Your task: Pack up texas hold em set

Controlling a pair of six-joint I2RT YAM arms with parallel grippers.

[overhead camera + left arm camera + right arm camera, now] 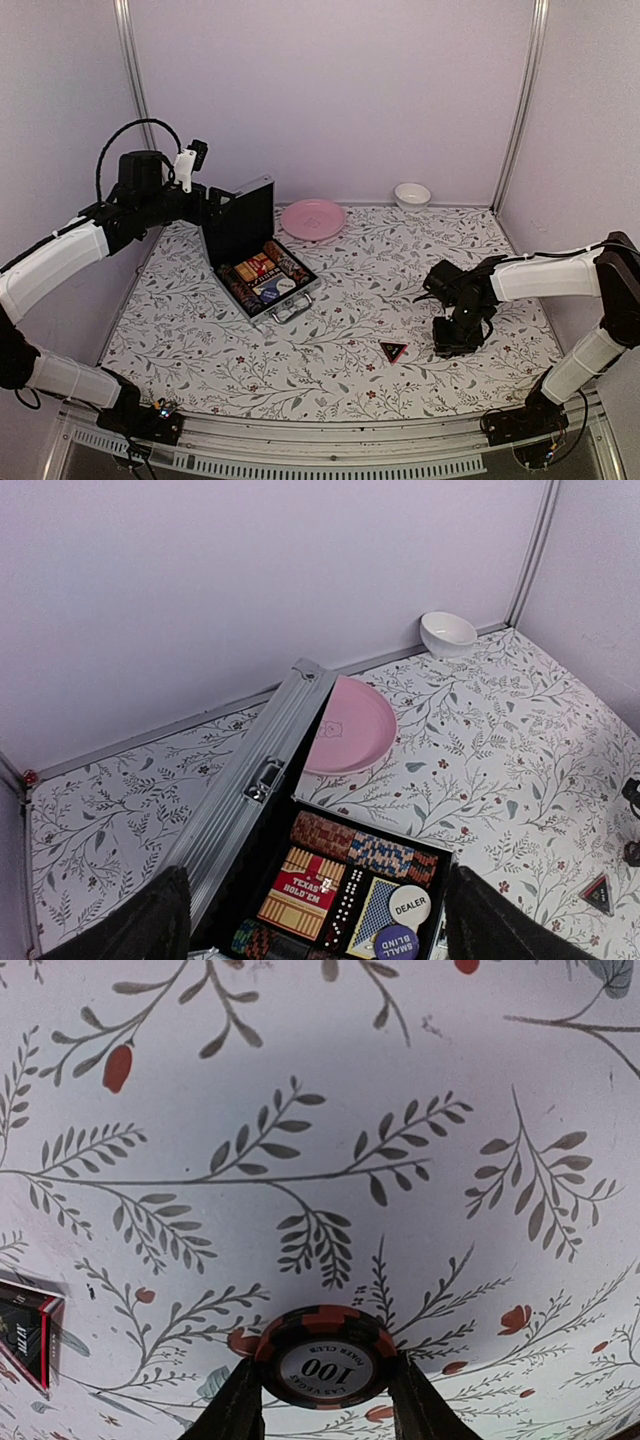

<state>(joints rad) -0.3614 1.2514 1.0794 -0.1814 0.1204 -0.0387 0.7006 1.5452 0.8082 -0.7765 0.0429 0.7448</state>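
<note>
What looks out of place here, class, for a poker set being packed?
The black-and-red triangle lies on the table, apart from the open case. A 100 chip is also outside it, clamped in the right gripper.

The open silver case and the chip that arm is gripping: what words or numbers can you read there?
"TEXAS HOLD'EM": red card box in the open silver aluminium case.
"DEALER": white round button in the case.
"SMALL BLIND": purple round button beside it.
"100": red-and-black round chip between the right arm's fingers; the small print ringing it reads "POKER CLUB" and "LAS VEGAS".
Black-and-red triangle: lettering cut off, unreadable.
</note>
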